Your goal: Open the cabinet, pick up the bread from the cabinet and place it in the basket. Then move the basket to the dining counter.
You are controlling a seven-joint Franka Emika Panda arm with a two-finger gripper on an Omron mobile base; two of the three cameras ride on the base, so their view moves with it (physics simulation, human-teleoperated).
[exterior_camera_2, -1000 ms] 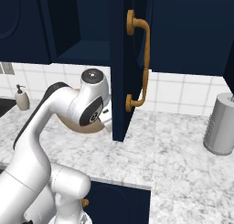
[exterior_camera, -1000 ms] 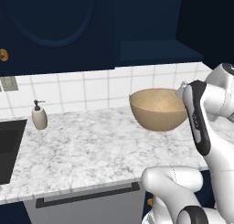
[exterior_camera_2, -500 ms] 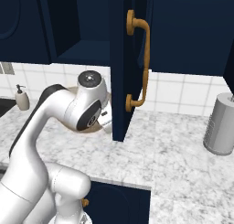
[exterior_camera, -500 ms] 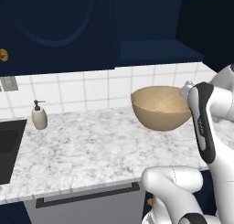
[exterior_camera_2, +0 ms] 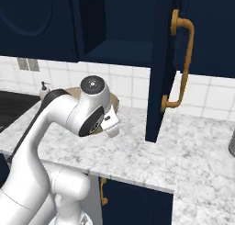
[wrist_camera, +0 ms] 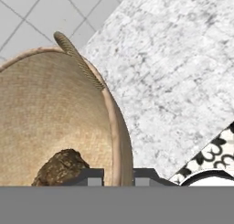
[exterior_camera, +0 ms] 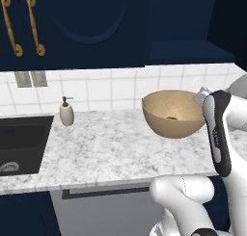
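Note:
The tan basket (exterior_camera: 171, 114) hangs tilted over the marble worktop, its rim caught at the right by my gripper (exterior_camera: 202, 96). In the hand view my gripper (wrist_camera: 118, 175) is shut on the basket (wrist_camera: 50, 113), one tip inside the rim and one outside. The dark-brown bread (wrist_camera: 61, 166) lies in the bottom of it, seen in the left base view as a small dark lump of bread (exterior_camera: 170, 118). The cabinet (exterior_camera_2: 158, 68) stands open, its brass handle (exterior_camera_2: 181, 59) sticking out to the right of the door and its shelf (exterior_camera_2: 119, 49) bare. The dining counter is out of view.
A soap dispenser (exterior_camera: 66, 112) stands by the black sink (exterior_camera: 19, 143) at the left. Closed navy doors with brass handles (exterior_camera: 31, 23) hang above it. The open door's edge juts out over the worktop (exterior_camera_2: 197, 146). A grey canister (exterior_camera_2: 232, 143) sits at the far right.
The whole scene has slid to the right in both base views, so the camera has moved left. The basket keeps its place in the picture, held in the gripper.

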